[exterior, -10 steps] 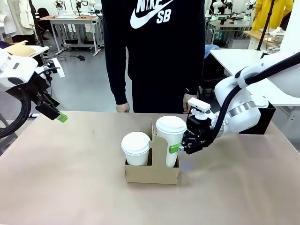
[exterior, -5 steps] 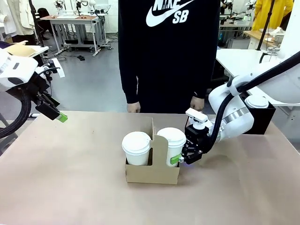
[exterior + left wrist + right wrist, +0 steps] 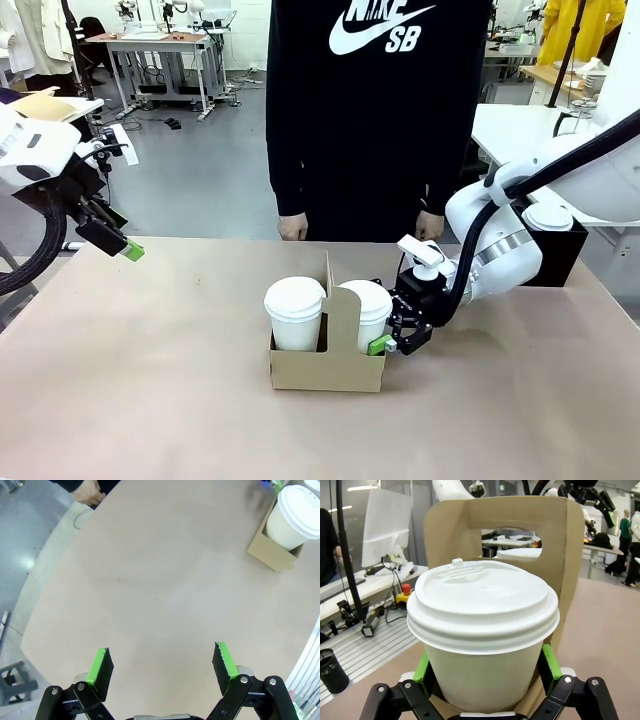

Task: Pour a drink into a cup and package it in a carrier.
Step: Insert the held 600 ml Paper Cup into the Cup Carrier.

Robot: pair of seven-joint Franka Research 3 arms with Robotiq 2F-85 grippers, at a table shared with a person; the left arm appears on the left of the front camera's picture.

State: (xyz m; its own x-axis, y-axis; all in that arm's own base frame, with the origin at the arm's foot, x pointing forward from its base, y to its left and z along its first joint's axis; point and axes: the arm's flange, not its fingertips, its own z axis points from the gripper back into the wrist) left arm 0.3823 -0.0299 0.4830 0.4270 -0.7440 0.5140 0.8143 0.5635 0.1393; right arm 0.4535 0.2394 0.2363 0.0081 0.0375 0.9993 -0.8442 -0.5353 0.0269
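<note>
A brown cardboard carrier (image 3: 325, 370) stands mid-table with two lidded white cups in its pockets. The left cup (image 3: 295, 305) sits free. My right gripper (image 3: 385, 338) is at the right cup (image 3: 365, 300), which is seated in its pocket. In the right wrist view the green pads (image 3: 547, 662) stand on either side of this cup (image 3: 482, 610), just off its wall, with the carrier's handle tab (image 3: 510, 512) behind. My left gripper (image 3: 125, 248) hangs open and empty at the far left, over bare table (image 3: 162, 662). The lids hide the drink.
A person in a black sweatshirt stands at the far edge, hands (image 3: 293, 228) hanging near the table. A black box (image 3: 560, 255) sits at the right behind my right arm. In the left wrist view the carrier (image 3: 272, 555) and a cup (image 3: 297, 515) are far off.
My right gripper has lowered the right cup into the carrier's pocket, and its pads have eased off the cup. The person has shifted to the right. The left arm has stayed still.
</note>
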